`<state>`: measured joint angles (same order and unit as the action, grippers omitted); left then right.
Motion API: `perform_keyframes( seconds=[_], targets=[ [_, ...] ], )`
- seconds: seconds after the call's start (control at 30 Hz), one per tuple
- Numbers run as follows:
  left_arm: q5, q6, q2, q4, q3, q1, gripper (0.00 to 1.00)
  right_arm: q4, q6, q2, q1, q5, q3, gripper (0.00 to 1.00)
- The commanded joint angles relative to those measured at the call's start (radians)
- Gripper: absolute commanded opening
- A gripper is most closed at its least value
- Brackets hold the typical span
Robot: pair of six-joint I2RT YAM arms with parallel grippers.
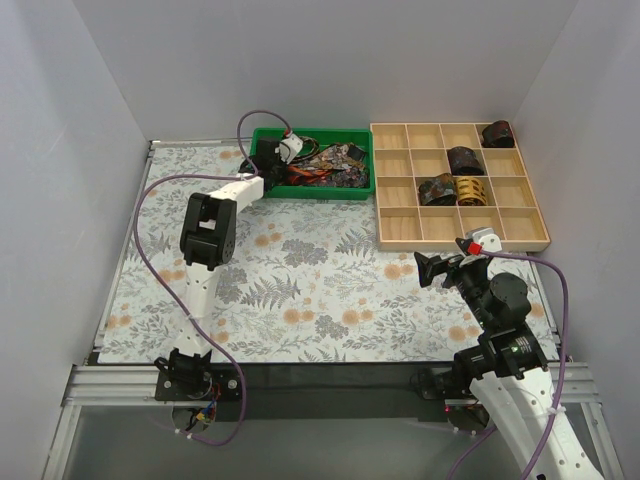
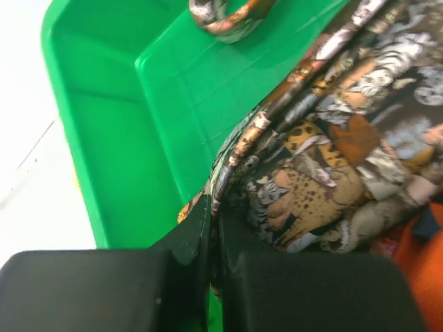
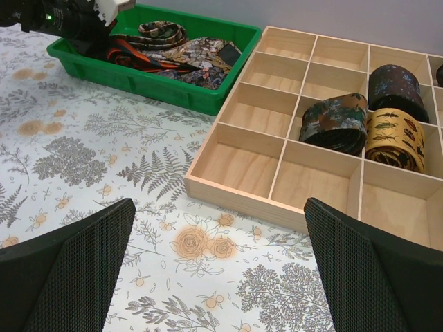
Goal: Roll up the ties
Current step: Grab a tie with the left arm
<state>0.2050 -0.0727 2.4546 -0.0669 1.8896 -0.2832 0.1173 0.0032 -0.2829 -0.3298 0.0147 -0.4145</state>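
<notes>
- Floral cloth [image 1: 300, 290]: covers the table beneath and in front of the green bin [image 1: 320, 191].
- Wooden box [image 1: 384, 215]: divided into square compartments and set just right of the bin, on the cloth.
- Green bin: at the far edge of the cloth. Its left part shows a bare floor.
- Left arm [image 1: 205, 235]: reaches from in front of the bin into its left end.
- Right arm [image 1: 500, 300]: well in front and to the right of the bin.
- Loose ties [image 1: 335, 165]: a tangled heap filling the bin's right part.
- Rolled ties [image 3: 336, 123]: four coils in the box right of the bin, each in its own compartment. A gold one sits next to a dark mottled one.
- Left gripper [image 2: 213, 221]: inside the bin, jaws pressed together on a fold of the animal-print tie [image 2: 311, 173].
- Right gripper [image 3: 220, 207]: over the cloth in front of the wooden box, jaws wide apart, holding nothing.
</notes>
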Motion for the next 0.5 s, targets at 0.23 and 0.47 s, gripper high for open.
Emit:
perform_keyframes(
  seconds=[0.23, 0.47],
  targets=[
    [0.166, 0.001, -0.210, -0.010, 0.111, 0.004, 0.00, -0.039, 0.000, 0.013, -0.005, -0.007, -0.009, 0.99],
    [0.171, -0.013, -0.416, -0.097, 0.149, 0.003, 0.00, -0.042, 0.001, 0.036, -0.006, -0.041, -0.010, 0.98]
  ],
)
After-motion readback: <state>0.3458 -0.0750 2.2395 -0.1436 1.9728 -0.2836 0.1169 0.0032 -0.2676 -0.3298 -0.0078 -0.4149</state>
